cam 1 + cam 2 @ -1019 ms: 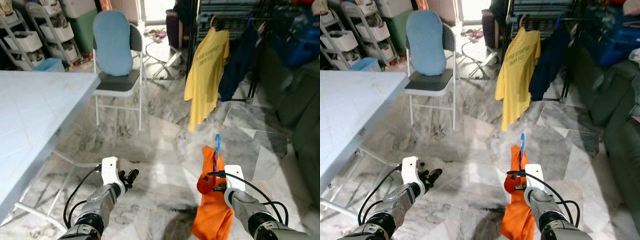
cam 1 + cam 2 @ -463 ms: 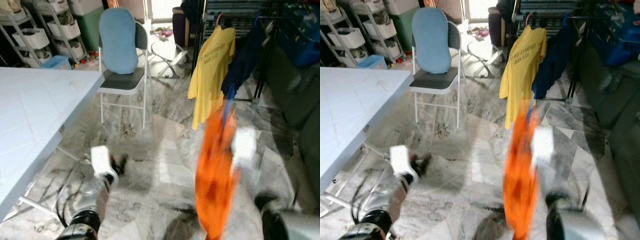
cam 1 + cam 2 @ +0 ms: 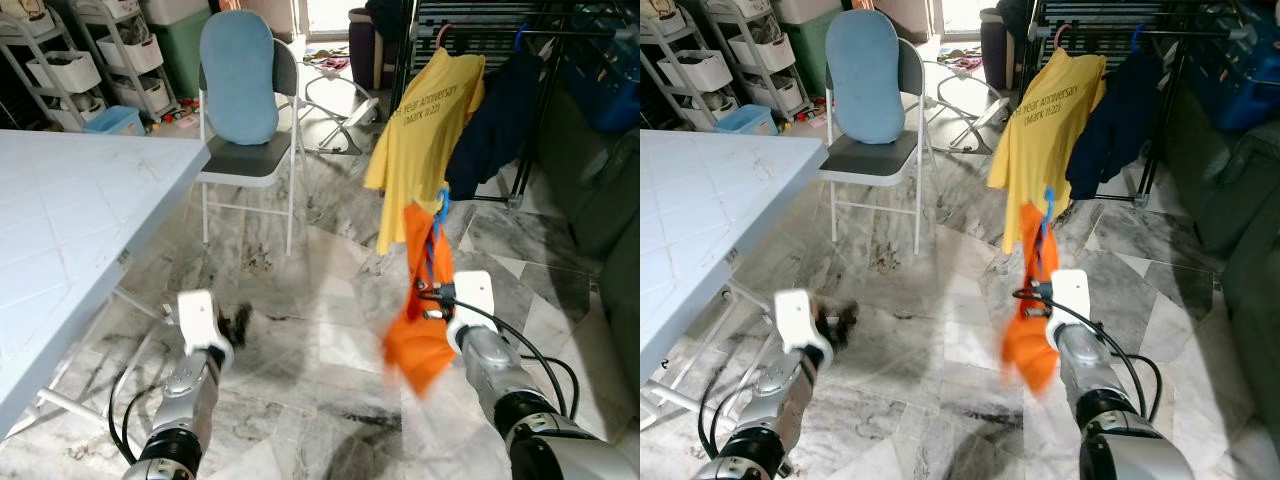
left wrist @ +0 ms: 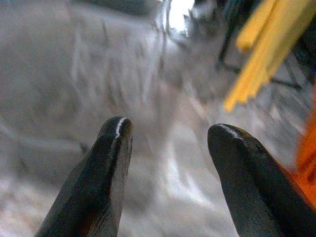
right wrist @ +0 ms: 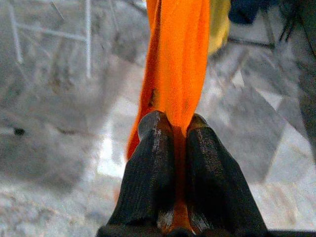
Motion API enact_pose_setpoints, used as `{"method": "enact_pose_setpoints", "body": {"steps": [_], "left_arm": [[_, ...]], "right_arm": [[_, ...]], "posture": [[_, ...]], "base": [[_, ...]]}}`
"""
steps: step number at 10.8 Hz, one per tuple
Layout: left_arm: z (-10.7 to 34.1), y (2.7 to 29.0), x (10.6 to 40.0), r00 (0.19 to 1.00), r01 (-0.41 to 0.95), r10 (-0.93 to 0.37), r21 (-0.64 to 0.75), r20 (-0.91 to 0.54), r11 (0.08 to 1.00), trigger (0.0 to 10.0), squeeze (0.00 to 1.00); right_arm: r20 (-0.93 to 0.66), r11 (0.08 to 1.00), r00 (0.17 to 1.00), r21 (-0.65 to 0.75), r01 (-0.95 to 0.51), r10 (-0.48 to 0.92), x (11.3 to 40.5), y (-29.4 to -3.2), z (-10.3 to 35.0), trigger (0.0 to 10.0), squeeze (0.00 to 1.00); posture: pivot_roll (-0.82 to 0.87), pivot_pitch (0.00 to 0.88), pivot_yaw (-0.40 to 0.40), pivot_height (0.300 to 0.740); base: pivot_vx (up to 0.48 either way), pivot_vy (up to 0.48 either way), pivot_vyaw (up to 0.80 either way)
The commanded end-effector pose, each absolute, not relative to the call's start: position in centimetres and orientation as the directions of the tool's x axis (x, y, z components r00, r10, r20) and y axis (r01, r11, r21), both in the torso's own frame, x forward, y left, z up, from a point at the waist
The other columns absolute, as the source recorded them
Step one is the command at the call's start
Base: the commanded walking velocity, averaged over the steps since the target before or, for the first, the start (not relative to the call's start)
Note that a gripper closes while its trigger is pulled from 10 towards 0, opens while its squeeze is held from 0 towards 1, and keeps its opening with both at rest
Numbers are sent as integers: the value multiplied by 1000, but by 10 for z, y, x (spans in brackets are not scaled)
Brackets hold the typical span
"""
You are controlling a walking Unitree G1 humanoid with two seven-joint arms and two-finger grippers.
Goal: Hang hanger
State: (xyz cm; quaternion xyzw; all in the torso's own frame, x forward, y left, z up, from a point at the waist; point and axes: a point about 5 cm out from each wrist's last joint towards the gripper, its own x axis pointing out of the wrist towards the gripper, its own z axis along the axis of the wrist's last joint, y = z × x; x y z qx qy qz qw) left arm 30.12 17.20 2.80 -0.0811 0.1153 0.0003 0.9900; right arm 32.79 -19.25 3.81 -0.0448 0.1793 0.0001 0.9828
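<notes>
Hanger [image 3: 436, 212] above right end effector [image 5: 173, 126]

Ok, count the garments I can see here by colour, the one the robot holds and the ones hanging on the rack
Orange: 1, the orange garment on a blue hanger, pinched in the right gripper.
Yellow: 1, the yellow T-shirt on the rack.
Navy: 1, the navy garment beside it.
Total: 3

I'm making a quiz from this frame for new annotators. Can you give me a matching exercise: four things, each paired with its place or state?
Things:
1. orange garment
2. yellow T-shirt
3. blue cushion
4. left tool

Places or states:
A. hanging on the rack
B. open, holding nothing
C. pinched in the right tool
D. leaning on the chair's back

Pairs: 1-C, 2-A, 3-D, 4-B
</notes>
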Motion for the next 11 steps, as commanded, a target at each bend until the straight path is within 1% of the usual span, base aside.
{"method": "enact_pose_setpoints", "body": {"steps": [1, 2, 3, 4, 5, 6, 7, 8, 9, 11], "left_arm": [[33, 183, 300, 982, -37, 15, -109, -191, 993, 10000, 0], [32, 190, 285, 984, 30, -34, -22, -173, 999, 10000, 0], [28, 194, 274, 982, 50, -49, 1, -184, 999, 10000, 0], [15, 204, 255, 974, 32, -29, 12, -225, 999, 10000, 0], [1, 216, 237, 963, -40, 46, 29, -266, 999, 10000, 0], [-9, 229, 221, 945, -151, 146, 6, -292, 988, 10000, 0], [-6, 241, 215, 937, -199, 189, -6, -294, 980, 10000, 0], [-9, 247, 213, 930, -197, 186, -2, -317, 980, 10000, 0], [-13, 251, 213, 917, -201, 182, -16, -355, 980, 10000, 0], [-9, 256, 220, 919, -205, 187, -17, -347, 979, 10000, 0]], "right_arm": [[-271, 997, 962, -77, -22, 0, 338, -188, 54, 10000, 0], [-238, 994, 971, -94, -60, 36, 333, -183, 53, 10000, 0], [-232, 990, 971, -110, -90, 62, 326, -182, 49, 10000, 0], [-242, 982, 967, -145, -120, 83, 309, -186, 37, 10000, 0], [-278, 976, 958, -175, -129, 76, 291, -195, 22, 10000, 0], [-344, 981, 939, -172, -94, 29, 275, -209, 6, 10000, 0], [-383, 984, 924, -160, -76, 9, 265, -216, -2, 10000, 0], [-404, 985, 915, -152, -77, 9, 263, -216, -4, 10000, 0], [-408, 984, 913, -154, -92, 21, 266, -214, -3, 10000, 0], [-409, 986, 912, -140, -90, 25, 274, -214, 1, 10000, 0]], "posture": [[-71, 0, 81, 740], [-68, 0, 73, 740], [-65, 0, 75, 740], [-66, 0, 78, 740], [-68, 0, 76, 740], [-60, 0, 66, 740], [-54, 0, 57, 740], [-55, 0, 57, 740], [-51, 0, 50, 740], [-51, 0, 48, 740]], "base": [[0, 0, 0], [0, 0, 0], [0, 0, 0], [0, 0, 0], [0, 0, 0], [0, 0, 0], [0, 0, 0], [0, 0, 0], [0, 0, 0], [0, 0, 0]]}}
